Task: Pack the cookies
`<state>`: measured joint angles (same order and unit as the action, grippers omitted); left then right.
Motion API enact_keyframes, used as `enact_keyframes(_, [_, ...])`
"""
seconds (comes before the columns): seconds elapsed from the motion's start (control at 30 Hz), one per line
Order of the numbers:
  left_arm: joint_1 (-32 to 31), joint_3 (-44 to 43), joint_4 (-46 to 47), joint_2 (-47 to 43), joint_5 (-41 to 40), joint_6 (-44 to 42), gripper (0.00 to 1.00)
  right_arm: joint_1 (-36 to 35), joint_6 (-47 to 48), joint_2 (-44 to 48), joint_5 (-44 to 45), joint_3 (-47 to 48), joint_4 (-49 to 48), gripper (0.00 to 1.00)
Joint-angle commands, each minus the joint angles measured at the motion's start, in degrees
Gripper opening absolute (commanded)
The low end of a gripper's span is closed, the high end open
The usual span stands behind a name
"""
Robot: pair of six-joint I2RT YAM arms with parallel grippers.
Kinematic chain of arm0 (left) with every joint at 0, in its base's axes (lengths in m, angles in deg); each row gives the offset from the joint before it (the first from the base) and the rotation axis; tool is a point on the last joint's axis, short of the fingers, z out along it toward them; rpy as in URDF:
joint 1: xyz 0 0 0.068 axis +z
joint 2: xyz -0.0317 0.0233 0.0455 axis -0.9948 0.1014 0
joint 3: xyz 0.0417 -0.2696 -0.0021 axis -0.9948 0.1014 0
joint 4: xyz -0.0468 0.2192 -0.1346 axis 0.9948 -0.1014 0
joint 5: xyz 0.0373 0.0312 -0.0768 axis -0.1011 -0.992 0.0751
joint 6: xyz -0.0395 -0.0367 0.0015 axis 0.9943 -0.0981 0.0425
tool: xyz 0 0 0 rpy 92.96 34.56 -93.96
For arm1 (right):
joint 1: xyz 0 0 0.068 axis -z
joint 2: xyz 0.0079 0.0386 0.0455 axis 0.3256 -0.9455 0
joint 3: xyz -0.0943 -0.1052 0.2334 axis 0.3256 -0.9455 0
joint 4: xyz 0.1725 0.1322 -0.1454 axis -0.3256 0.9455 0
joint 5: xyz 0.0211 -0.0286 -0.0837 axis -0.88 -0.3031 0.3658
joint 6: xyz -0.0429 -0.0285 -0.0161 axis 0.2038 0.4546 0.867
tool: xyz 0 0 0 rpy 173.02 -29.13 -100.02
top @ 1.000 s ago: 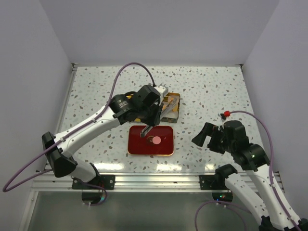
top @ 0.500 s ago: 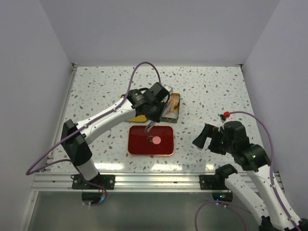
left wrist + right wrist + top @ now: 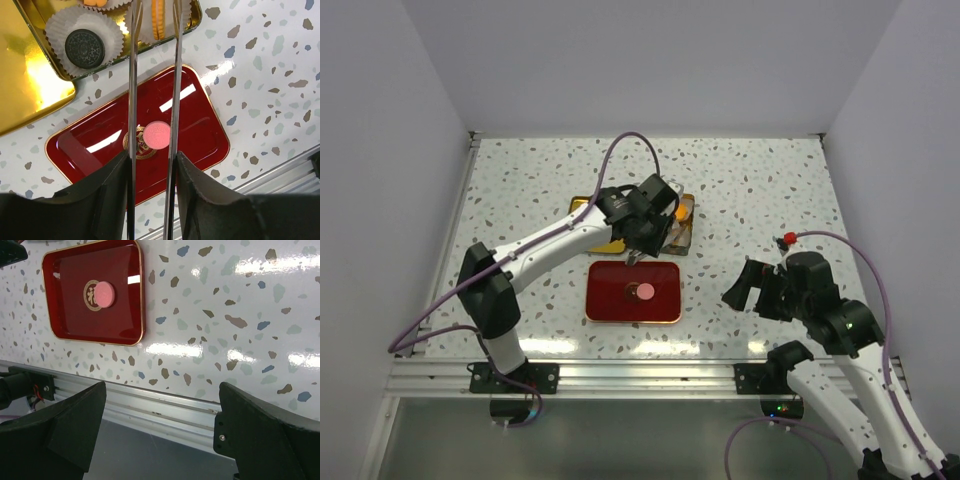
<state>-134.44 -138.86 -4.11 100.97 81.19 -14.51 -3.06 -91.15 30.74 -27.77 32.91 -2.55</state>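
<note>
No lettering can be read anywhere. The only mark is a round gold emblem point(image 3: 135, 148) in the middle of the glossy red rectangular tray with a gold rim point(image 3: 200, 135), and its figures are too small to make out.

The flat pink round cookie point(image 3: 156, 135) lies on the tray, overlapping the emblem's edge.

The left wrist view shows inside the open gold metal tin point(image 3: 40, 10). A dark brown embossed cookie point(image 3: 85, 48) lies flat in a white fluted paper cup point(image 3: 57, 35). An orange cookie point(image 3: 158, 20) stands on edge in a neighbouring cup.

The left gripper point(image 3: 154, 12) has thin metal blades standing a little apart either side of that orange cookie, with gaps showing.

From above, the arm hides most of the tin.

The right wrist view shows the tray, the pink cookie and the aluminium rail point(image 3: 165, 407).

The right gripper point(image 3: 160, 440) is spread wide on nothing.

The speckled white table top point(image 3: 770, 190) sits between plain pale walls.
</note>
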Motion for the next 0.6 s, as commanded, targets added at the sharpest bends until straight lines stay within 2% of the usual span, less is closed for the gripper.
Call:
enact_keyframes(0.0, [0.16, -1.91, 2.68, -0.31, -1.1, -0.41, 0.45, -0.08, 1.36, -0.33, 1.19, 2.17, 0.53, 0.99])
enact_keyframes(0.17, [0.25, -3.57, -0.31, -2.42, -3.91, 0.56, 0.46, 0.0, 0.57, -0.07, -1.01, 0.68, -0.79, 0.99])
enact_keyframes(0.3, [2.88, -2.96, -2.24, -8.11, -5.41, 0.47, 0.47, -0.08, 0.48, 0.72, -1.36, 0.41, -0.18, 0.99])
enact_keyframes(0.57, [17.9, 8.63, -3.12, -20.6, -8.83, -1.99, 0.54, -0.08, -1.98, 4.5, -2.06, -1.43, 0.79, 0.99])
